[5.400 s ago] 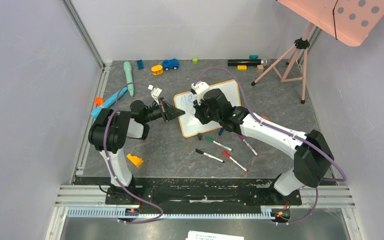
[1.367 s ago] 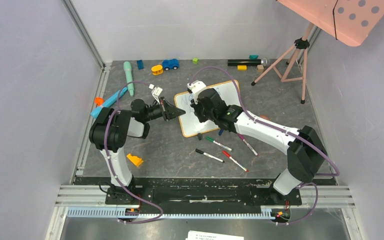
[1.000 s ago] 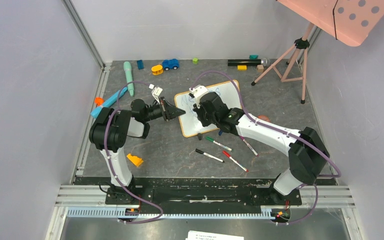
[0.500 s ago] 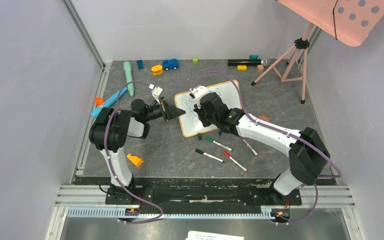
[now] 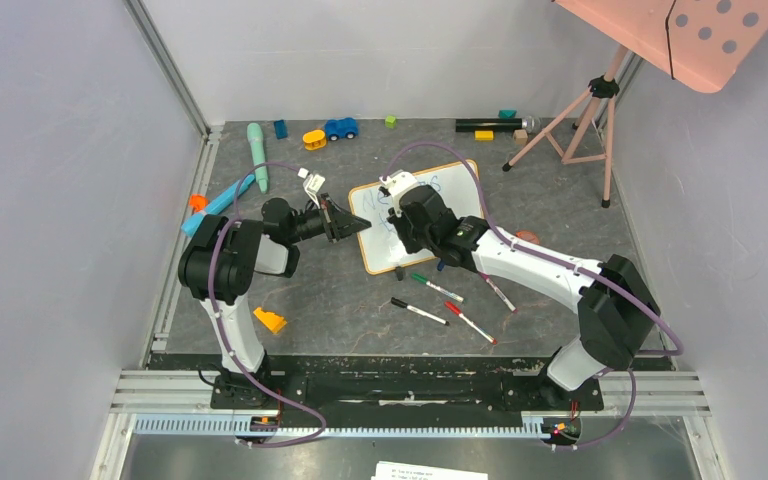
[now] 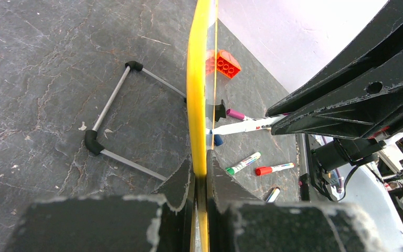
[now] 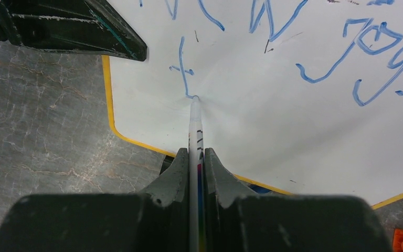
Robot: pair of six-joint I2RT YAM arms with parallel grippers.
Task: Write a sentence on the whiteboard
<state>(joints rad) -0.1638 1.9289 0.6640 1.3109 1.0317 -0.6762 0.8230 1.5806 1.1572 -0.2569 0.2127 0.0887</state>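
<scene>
The whiteboard (image 5: pixel 457 185) stands tilted on the table, propped on its wire feet (image 6: pixel 110 100). My left gripper (image 5: pixel 363 228) is shut on its yellow-orange left edge (image 6: pixel 199 79), with the jaws closed on the frame in the left wrist view (image 6: pixel 199 160). My right gripper (image 5: pixel 397 222) is over the board's left part, shut on a white marker (image 7: pixel 195 131). The marker's tip touches the board at the foot of a blue "t" (image 7: pixel 182 68). Above it runs the sentence's first line (image 7: pixel 367 47), reading about "New joy". The right arm hides the board's middle in the top view.
Loose markers lie in front of the board: green (image 5: pixel 436 287), black (image 5: pixel 419 311), red (image 5: pixel 470 323), purple (image 5: pixel 497 291). An orange block (image 5: pixel 269 320) lies near the left arm. Toys line the back edge (image 5: pixel 340 128). A pink tripod (image 5: pixel 580 115) with a dotted panel (image 5: pixel 680 35) stands back right.
My right gripper has moved left and down over the board with the marker, and more blue writing shows than in the earliest frame. My left gripper has stayed on the board's edge.
</scene>
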